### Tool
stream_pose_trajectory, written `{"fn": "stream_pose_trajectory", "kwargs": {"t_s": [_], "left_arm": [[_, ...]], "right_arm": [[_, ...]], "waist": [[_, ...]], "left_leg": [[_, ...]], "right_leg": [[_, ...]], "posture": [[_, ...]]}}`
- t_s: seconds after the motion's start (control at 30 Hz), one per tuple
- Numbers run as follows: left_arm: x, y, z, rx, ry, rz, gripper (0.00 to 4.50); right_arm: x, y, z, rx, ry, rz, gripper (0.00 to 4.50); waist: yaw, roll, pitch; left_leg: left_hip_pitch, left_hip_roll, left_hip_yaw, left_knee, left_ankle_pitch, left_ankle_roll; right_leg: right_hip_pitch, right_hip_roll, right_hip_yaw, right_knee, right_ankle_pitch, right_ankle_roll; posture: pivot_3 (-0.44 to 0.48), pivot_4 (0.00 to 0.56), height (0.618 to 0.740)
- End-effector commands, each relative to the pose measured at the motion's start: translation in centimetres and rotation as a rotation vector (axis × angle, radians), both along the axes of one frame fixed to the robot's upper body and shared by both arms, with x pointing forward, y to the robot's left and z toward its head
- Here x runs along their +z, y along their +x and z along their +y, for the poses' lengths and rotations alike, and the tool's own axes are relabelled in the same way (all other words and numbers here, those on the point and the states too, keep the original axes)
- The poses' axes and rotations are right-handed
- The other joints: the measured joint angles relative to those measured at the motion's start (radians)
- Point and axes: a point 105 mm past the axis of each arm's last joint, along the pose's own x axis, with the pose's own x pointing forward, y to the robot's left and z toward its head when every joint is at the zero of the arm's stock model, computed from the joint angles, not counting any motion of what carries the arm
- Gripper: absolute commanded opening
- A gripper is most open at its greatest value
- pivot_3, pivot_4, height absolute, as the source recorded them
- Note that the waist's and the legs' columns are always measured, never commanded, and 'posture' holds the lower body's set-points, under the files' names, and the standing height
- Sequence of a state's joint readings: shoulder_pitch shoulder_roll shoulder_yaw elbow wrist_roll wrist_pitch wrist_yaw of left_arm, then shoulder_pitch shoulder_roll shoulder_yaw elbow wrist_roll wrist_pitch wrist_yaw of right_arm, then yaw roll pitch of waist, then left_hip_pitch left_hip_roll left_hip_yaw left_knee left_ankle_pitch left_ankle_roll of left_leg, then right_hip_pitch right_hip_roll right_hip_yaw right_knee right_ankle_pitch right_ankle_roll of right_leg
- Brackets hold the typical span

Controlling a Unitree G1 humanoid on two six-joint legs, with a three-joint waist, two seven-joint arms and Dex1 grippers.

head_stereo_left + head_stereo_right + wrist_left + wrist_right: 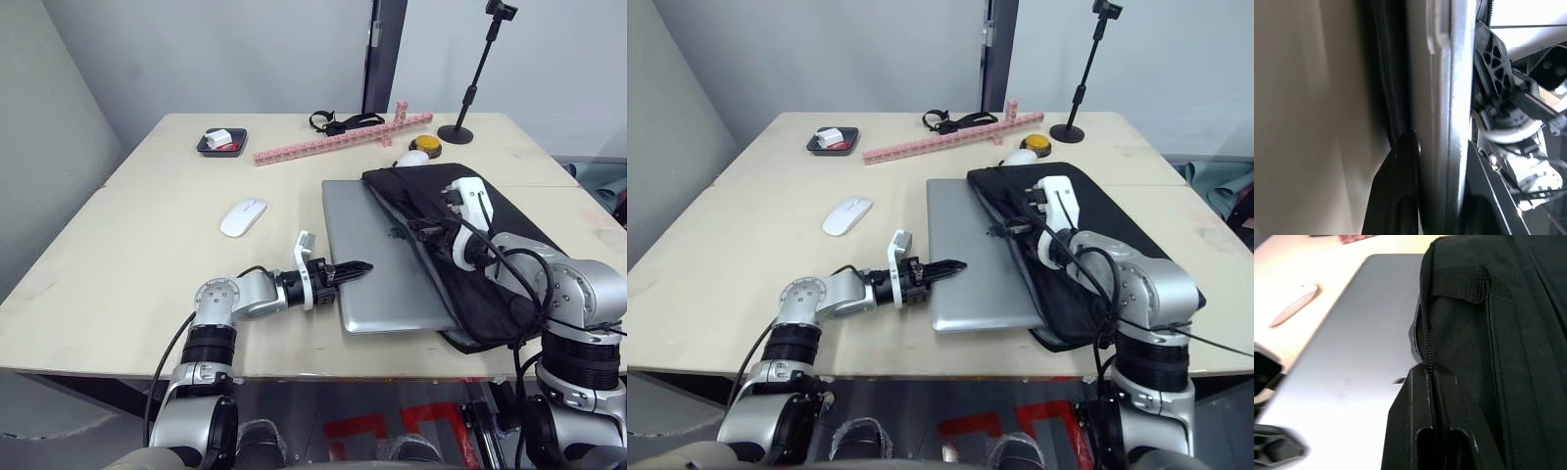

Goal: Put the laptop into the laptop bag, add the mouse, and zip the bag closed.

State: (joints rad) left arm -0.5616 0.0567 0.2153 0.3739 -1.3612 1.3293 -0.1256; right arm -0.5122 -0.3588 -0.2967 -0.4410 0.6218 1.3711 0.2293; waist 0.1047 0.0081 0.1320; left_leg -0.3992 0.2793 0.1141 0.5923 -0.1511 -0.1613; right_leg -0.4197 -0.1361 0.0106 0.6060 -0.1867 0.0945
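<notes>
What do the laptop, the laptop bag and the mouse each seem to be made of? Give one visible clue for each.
The laptop: apparently brushed metal, silver-grey with an even matte sheen.
The laptop bag: black woven fabric; its webbing strap, stitching and zipper teeth show in the right wrist view.
The mouse: probably smooth white plastic, seamless and slightly glossy, though the look leaves it open.

Bare surface (127,264) lay open to the left of the laptop (377,264), broken only by the mouse (243,216). The left tool (355,267) straddled the laptop's left edge, blocking that side. The right tool (423,231) pinched the laptop bag (500,245) at its open edge, over the laptop's right side. Farther back, a pink block strip (333,140), black tray (221,143) and stand (456,132) crowded the surface.
</notes>
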Motion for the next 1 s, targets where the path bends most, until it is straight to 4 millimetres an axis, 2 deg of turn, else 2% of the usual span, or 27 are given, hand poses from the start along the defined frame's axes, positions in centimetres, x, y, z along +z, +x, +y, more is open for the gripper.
{"fn": "stream_pose_trajectory", "kwargs": {"t_s": [0.03,0.27,0.43,0.67,0.73,0.87,1.0], "left_arm": [[3.6,-0.1,-2.3,-0.07,-0.154,-0.095,0.28],[3.7,0.6,-4.2,-0.057,-0.183,-0.076,0.28],[3.8,0.6,-5.2,-0.051,-0.189,-0.105,0.28],[3.2,0.2,-5.3,-0.063,-0.157,-0.137,0.28],[3.3,0.0,-5.1,-0.07,-0.159,-0.148,1.33],[3.0,0.0,-4.6,-0.071,-0.124,-0.163,2.68],[2.9,0.0,-3.7,-0.075,-0.092,-0.191,2.68]], "right_arm": [[2.0,-0.1,1.1,0.024,0.022,-0.072,0.02],[2.5,0.1,2.3,0.024,0.064,-0.07,0.02],[2.6,0.3,2.3,0.014,0.068,-0.068,0.02],[2.2,0.3,2.0,0.004,0.063,-0.061,0.02],[2.1,0.2,2.0,0.006,0.063,-0.058,0.0],[2.0,0.2,2.0,0.009,0.062,-0.058,0.0],[2.1,0.3,2.1,0.017,0.061,-0.06,0.0]], "waist": [[0.003,0.001,0.0],[0.003,0.002,-0.001],[0.005,0.003,-0.002],[0.007,0.004,-0.002],[0.006,0.004,-0.002],[0.005,0.005,-0.002],[0.003,0.005,-0.002]], "left_leg": [[0.0,0.0,0.0,0.0,0.0,0.0],[0.0,0.0,0.0,0.0,0.0,0.0],[-0.001,0.0,0.0,0.0,0.001,0.0],[-0.001,0.0,0.0,0.0,0.001,0.0],[-0.001,0.0,0.0,0.0,0.001,0.0],[-0.001,0.0,0.0,0.0,0.001,0.0],[0.0,0.0,0.0,0.0,0.001,0.0]], "right_leg": [[0.0,0.0,0.0,0.0,0.0,0.0],[0.0,-0.001,0.0,0.0,0.001,0.003],[0.0,-0.001,0.0,-0.001,0.002,0.004],[0.0,-0.001,0.001,-0.001,0.002,0.005],[0.0,-0.001,0.001,0.0,0.002,0.005],[0.0,-0.001,0.001,0.0,0.002,0.005],[0.0,-0.001,0.001,0.0,0.002,0.005]], "posture": [[0.0,0.15,0.74],[0.0,0.15,0.74],[0.0,0.15,0.74],[0.0,0.15,0.74],[0.0,0.15,0.74],[0.0,0.15,0.74],[0.0,0.15,0.74]]}}
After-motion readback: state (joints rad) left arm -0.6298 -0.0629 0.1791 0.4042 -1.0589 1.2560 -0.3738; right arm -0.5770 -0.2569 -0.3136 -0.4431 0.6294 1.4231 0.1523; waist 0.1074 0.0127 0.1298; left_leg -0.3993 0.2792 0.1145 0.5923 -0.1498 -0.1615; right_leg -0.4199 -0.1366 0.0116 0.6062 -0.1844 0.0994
